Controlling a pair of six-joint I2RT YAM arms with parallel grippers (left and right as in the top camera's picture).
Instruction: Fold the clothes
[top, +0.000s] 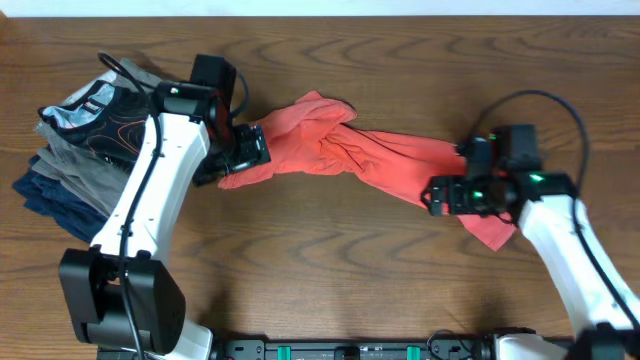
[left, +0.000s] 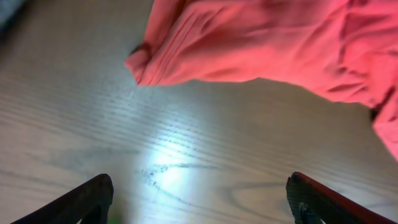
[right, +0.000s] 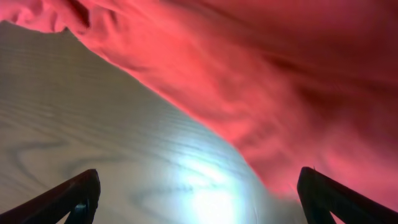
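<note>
Coral-red T-shirt lies crumpled on the wooden table, stretched between the 2 grippers. The left gripper is at its left end, jaws wide apart and holding nothing. The right gripper is at its right end, also wide apart and empty. A pile of grey and navy garments sits far left.

Wooden table filled most of overhead view: brown top, dark wavy grain, dull finish. Pale strip ran beyond far edge; wall or floor, could not tell. Bright glare patch lay on wood just ahead of left gripper. Second glare lay on wood close under right gripper.
</note>
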